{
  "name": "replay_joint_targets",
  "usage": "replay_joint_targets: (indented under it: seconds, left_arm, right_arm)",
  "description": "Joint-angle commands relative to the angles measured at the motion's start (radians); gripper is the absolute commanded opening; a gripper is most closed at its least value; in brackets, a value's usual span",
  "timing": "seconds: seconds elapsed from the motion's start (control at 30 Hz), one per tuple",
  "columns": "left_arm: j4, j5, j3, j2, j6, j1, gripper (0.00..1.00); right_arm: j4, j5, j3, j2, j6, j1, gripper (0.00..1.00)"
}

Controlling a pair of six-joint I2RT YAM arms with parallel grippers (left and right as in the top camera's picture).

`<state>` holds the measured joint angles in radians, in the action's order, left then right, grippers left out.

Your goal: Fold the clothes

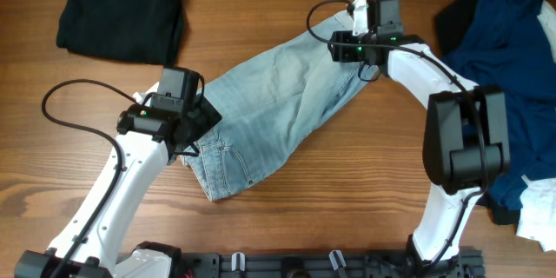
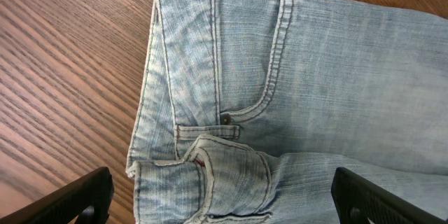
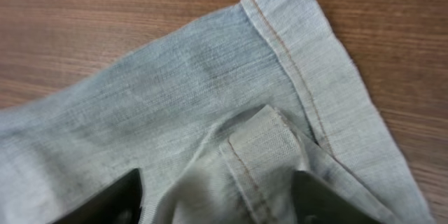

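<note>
The pale blue denim jeans (image 1: pixel 269 113) lie flat, slanting from the waist at the lower left to the leg hems at the upper right. My left gripper (image 1: pixel 193 135) hovers over the waistband and is wide open. In the left wrist view the fingers (image 2: pixel 220 189) straddle a folded-over piece of waistband beside a stitched pocket (image 2: pixel 266 77). My right gripper (image 1: pixel 352 50) is at the leg hems. In the right wrist view its fingers (image 3: pixel 217 196) straddle a raised fold of the hem (image 3: pixel 262 147), while the lower hem layer (image 3: pixel 301 49) lies flat on the wood.
A folded black garment (image 1: pixel 122 13) lies at the back left. A heap of navy clothes (image 1: pixel 504 43) with black cloth and a white piece (image 1: pixel 539 213) fills the right edge. Bare wooden table (image 1: pixel 347 182) lies in front of the jeans.
</note>
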<state>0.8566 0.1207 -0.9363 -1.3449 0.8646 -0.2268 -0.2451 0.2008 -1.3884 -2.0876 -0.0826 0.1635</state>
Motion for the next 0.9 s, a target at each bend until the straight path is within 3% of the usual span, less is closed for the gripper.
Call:
replay_joint_targets:
  seconds: [0.0,0.1,0.37,0.43,0.63,0.73,0.8,0.87]
  left_arm:
    - [-0.003,-0.008,-0.010,-0.011,-0.020,0.005,1.00]
    - [-0.003,-0.008,-0.010,-0.021,-0.020,0.005,1.00]
    - [-0.003,-0.008,-0.010,-0.027,-0.020,0.005,1.00]
    - [-0.003,-0.008,-0.010,-0.027,-0.020,0.005,1.00]
    - [-0.002,-0.008,-0.010,-0.027,-0.020,0.005,1.00]
    - [0.001,-0.008,-0.010,-0.027,-0.021,0.005,1.00]
    - [-0.001,-0.007,-0.010,-0.027,-0.021,0.005,1.00]
    - [-0.032,-0.005,-0.012,-0.026,-0.079,0.006,1.00]
  right_arm:
    - [-0.006,-0.041,-0.008,-0.039,0.020,0.009,0.49]
    - [-0.077,-0.137,-0.008,-0.067,-0.037,0.006,0.38]
    - [-0.335,-0.232,-0.007,-0.129,-0.296,-0.077,0.45]
    - [-0.479,-0.266,-0.007,-0.132,-0.499,-0.151,0.41]
    - [-0.756,-0.233,-0.007,-0.132,-0.838,-0.246,0.37]
    - [-0.739,-0.151,-0.007,-0.123,-0.816,-0.254,0.34]
    - [-0.661,-0.080,-0.008,-0.102,-0.689,-0.251,0.26]
    - [-0.557,0.066,-0.009,-0.031,-0.509,-0.249,0.27]
